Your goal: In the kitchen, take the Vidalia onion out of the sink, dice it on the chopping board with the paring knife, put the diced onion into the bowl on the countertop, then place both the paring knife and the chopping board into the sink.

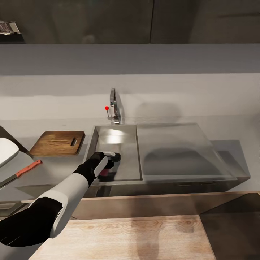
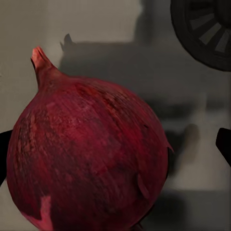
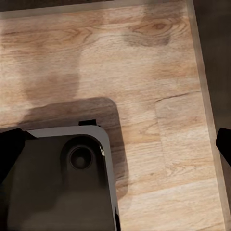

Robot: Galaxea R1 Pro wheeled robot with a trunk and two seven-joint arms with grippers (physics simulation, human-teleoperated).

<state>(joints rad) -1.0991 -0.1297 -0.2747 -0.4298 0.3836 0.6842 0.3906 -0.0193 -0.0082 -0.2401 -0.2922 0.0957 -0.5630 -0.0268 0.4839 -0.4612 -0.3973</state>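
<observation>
The Vidalia onion (image 2: 91, 159) is dark red with a papery skin and lies on the steel floor of the sink (image 1: 119, 144), near the round drain (image 2: 207, 29). My left gripper (image 2: 114, 147) reaches down into the basin and stands open, one dark fingertip on each side of the onion; the right-hand one is clearly apart from it. From the head view the left gripper (image 1: 108, 167) covers most of the onion (image 1: 104, 172). The chopping board (image 1: 57, 142) lies on the grey countertop (image 1: 54, 169) left of the sink. The paring knife (image 1: 22, 172) and the white bowl (image 1: 6, 151) sit further left. My right gripper (image 3: 115, 144) is open, above wooden floor.
The curved tap (image 1: 113, 104) with its red knob (image 1: 107, 108) stands behind the basin. A flat drainboard (image 1: 177, 148) extends to the right. A grey wall rises behind the counter. Part of my own base (image 3: 62, 178) lies under the right gripper.
</observation>
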